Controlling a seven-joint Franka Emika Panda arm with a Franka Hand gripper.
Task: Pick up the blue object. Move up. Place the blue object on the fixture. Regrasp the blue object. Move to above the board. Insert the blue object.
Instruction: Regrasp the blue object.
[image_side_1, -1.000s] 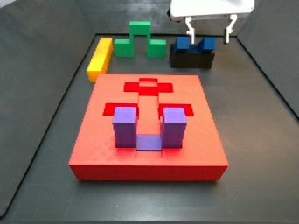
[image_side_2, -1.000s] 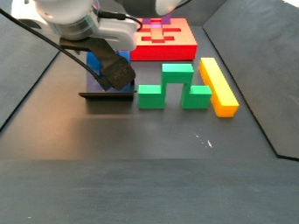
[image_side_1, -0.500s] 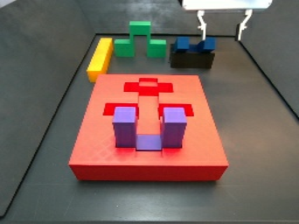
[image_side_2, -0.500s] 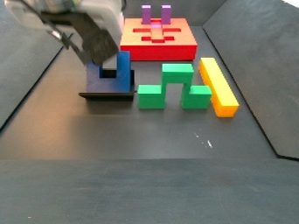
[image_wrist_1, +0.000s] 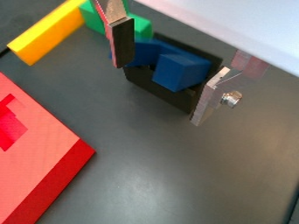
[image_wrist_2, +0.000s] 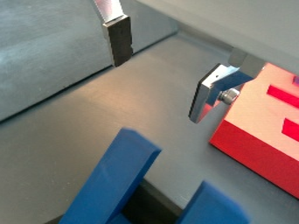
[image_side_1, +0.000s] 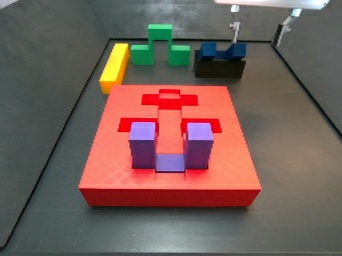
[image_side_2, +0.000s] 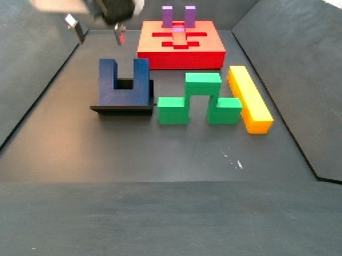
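Observation:
The blue object (image_side_1: 225, 50) stands with its prongs up on the black fixture (image_side_1: 221, 68) at the back right of the floor. In a side view, the blue object (image_side_2: 123, 80) and the fixture (image_side_2: 123, 106) show at the left. My gripper (image_side_1: 259, 28) hangs open well above them with nothing between its fingers. In a wrist view the blue object (image_wrist_1: 163, 66) lies below the gap between the fingers (image_wrist_1: 119, 39), on the fixture (image_wrist_1: 166, 90). The red board (image_side_1: 170, 150) fills the middle, and a corner of the board (image_wrist_2: 263, 131) shows in a wrist view.
A purple U-shaped block (image_side_1: 171, 145) sits in the board's near recess. A green stepped block (image_side_1: 163, 45) and a long yellow bar (image_side_1: 115, 65) lie at the back left, beside the fixture. Dark sloping walls (image_side_1: 40, 150) bound the floor.
My gripper has risen and moved sideways from around the blue object, staying open. The blue object stays on the fixture.

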